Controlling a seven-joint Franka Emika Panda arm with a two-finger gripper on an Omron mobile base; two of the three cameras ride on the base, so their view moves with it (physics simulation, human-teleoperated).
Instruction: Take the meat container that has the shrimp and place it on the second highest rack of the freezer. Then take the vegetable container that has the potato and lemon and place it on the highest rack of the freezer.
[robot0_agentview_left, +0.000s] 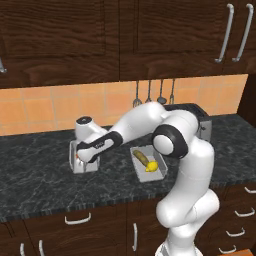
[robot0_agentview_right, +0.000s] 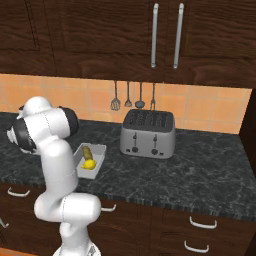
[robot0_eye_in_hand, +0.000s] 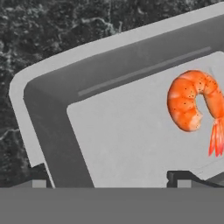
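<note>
The meat container (robot0_agentview_left: 76, 165) is a grey tray on the dark counter, left of the arm. My gripper (robot0_agentview_left: 85, 160) reaches down into it. In the hand view the shrimp (robot0_eye_in_hand: 194, 103) lies curled and orange on the floor of the meat container (robot0_eye_in_hand: 109, 43). My gripper (robot0_eye_in_hand: 111, 180) is open, with one fingertip (robot0_eye_in_hand: 39, 183) outside the tray's side wall and the other inside, astride that wall. The vegetable container (robot0_agentview_left: 161, 172) (robot0_agentview_right: 100, 150) sits to the right and holds the potato (robot0_agentview_left: 140, 156) (robot0_agentview_right: 87, 151) and the lemon (robot0_agentview_left: 151, 166) (robot0_agentview_right: 89, 164). The freezer is out of view.
A silver toaster (robot0_agentview_right: 148, 132) stands on the counter right of the vegetable container. Utensils (robot0_agentview_right: 127, 97) hang on the orange tiled wall behind. Dark wood cabinets (robot0_agentview_left: 60, 30) hang overhead, and drawers (robot0_agentview_right: 200, 225) run below the counter edge.
</note>
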